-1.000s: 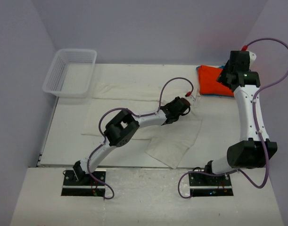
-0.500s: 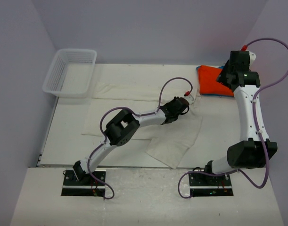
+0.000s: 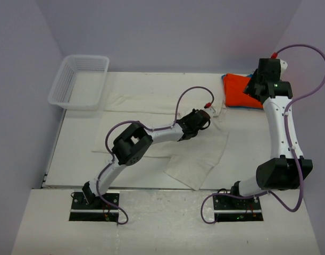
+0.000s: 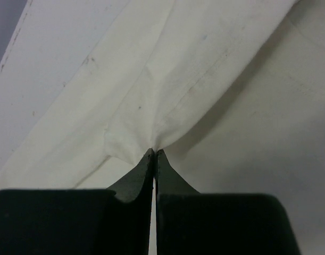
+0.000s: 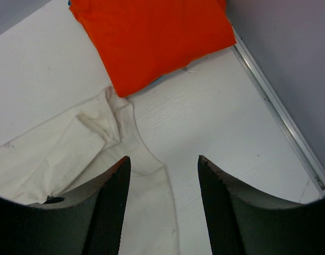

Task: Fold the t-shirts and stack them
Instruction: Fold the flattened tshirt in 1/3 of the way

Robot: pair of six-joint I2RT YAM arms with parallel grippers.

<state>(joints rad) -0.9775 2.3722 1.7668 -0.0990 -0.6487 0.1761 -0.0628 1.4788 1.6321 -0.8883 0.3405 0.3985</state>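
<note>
A large cream t-shirt (image 3: 167, 151) lies spread and partly folded across the middle of the table. My left gripper (image 3: 205, 118) is at its far right part, shut on a pinched fold of the cream cloth (image 4: 146, 117), which rises into a small peak at the fingertips (image 4: 153, 153). A folded orange t-shirt (image 3: 238, 90) lies at the back right, with a thin blue edge (image 3: 242, 107) showing under it. My right gripper (image 3: 252, 87) hovers over the orange t-shirt (image 5: 151, 37). It stands open (image 5: 163, 158) with nothing between its fingers.
A white mesh basket (image 3: 80, 82) stands at the back left corner. A metal rail (image 5: 282, 114) marks the table's right edge next to the wall. Purple cables loop above both arms.
My left gripper has closed onto the cream cloth and drawn slightly back to the left with it. The right arm has stayed where it was.
</note>
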